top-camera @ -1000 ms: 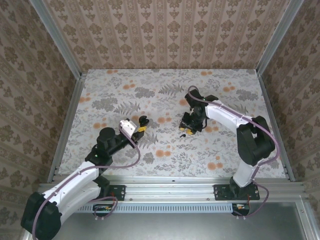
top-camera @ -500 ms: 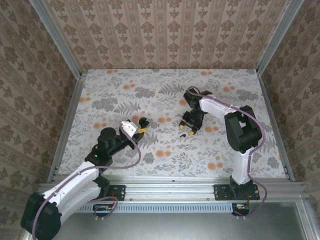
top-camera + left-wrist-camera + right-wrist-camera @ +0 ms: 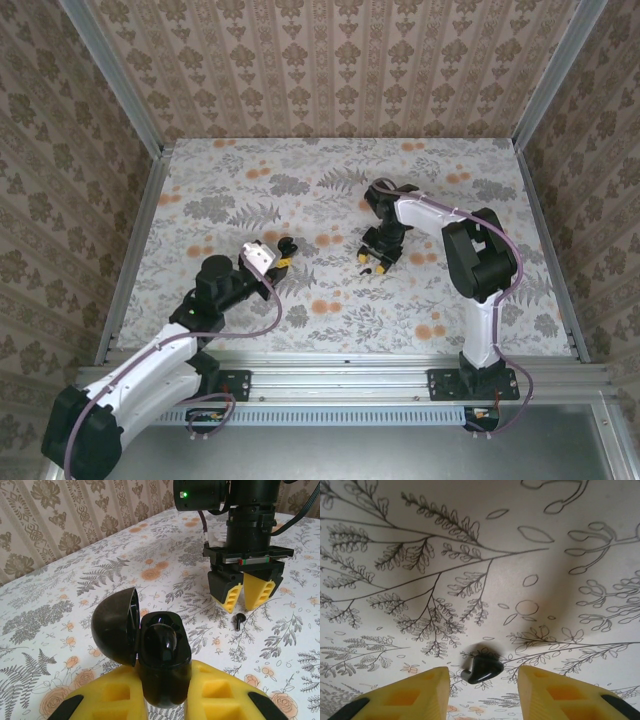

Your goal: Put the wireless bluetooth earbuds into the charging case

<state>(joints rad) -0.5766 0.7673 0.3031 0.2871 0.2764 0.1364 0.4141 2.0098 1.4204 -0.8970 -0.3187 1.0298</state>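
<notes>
From above, the left gripper (image 3: 285,251) was clamped on the black charging case (image 3: 287,243) near the middle of the floral table (image 3: 250,200). The right gripper (image 3: 377,263) pointed down at the tabletop, well apart to the right.

In the left wrist view, the case (image 3: 162,670) sat squeezed between the yellow pads (image 3: 107,700). Its domed lid (image 3: 116,629) was swung open to the left, and what looked like a seated earbud (image 3: 162,639) lay glossy in the well. Beyond it, a loose earbud (image 3: 239,620), black, lay on the table just below the right gripper's parted fingertips.

In the right wrist view, the loose earbud (image 3: 481,670) lay between the yellow fingers (image 3: 420,692). The jaws stood partly open and touched it on neither side.
</notes>
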